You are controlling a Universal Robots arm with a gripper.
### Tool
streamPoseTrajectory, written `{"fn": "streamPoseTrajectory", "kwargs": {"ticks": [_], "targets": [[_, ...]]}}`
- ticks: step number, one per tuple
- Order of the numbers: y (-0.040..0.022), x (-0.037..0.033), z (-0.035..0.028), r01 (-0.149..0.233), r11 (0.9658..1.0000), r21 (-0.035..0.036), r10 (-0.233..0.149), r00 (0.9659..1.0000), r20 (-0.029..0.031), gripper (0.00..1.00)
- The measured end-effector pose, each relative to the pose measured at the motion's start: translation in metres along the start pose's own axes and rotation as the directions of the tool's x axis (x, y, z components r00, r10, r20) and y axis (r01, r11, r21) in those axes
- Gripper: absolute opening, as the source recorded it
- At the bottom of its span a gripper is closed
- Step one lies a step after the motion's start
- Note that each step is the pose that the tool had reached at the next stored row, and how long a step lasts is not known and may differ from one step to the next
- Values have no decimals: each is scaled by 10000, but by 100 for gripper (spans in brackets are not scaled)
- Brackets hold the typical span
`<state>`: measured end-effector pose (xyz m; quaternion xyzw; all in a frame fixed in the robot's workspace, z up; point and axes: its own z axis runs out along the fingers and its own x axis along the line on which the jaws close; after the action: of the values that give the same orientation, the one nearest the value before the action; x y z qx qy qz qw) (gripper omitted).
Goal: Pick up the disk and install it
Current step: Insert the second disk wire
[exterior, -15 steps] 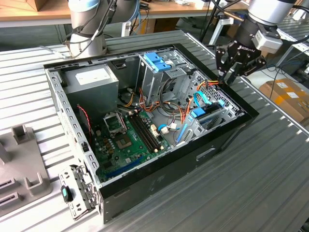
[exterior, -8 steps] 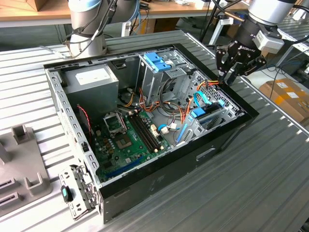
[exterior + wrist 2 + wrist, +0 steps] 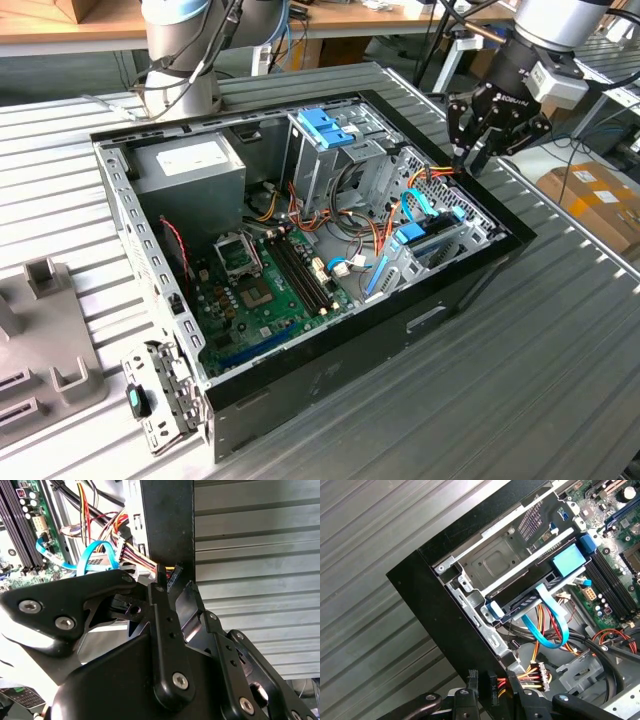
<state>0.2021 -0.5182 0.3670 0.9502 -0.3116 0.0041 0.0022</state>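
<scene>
Your gripper (image 3: pixel 478 148) hangs over the corner of the open computer case (image 3: pixel 470 280), at the exterior view's right, and its jaws look part open; in the second wrist view the fingers (image 3: pixel 167 630) sit side by side, though the linkage hides the tips, so take that as probable, not certain.

The disk (image 3: pixel 432 243) is not in your grasp. It lies in the drive bay below and inboard of the jaws, its blue rails (image 3: pixel 568 560) showing along the dark body. From here it looks seated in the bay, or nearly so.

A blue ribbon cable (image 3: pixel 551 615) loops off the disk's end, and the bundle of orange and yellow wires (image 3: pixel 530 672) runs directly beneath the jaws. Mind those: a finger that snags them could pull a plug. Treat the case wall beside the jaws as your hard limit, and press on the rails, not the drive's face.
</scene>
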Motion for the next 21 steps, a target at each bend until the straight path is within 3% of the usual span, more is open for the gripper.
{"fn": "streamPoseTrajectory", "kwargs": {"ticks": [9, 11, 12, 21], "targets": [[-3, 4, 0, 0, 10000, 1, 0, 10000, 1, 36], [-3, 4, 0, 0, 10000, 0, 0, 10000, 1, 35], [-3, 4, 0, 0, 10000, 0, 0, 10000, 0, 27], [-4, 5, -9, 0, 10000, 1, 0, 10000, 1, 27]]}}
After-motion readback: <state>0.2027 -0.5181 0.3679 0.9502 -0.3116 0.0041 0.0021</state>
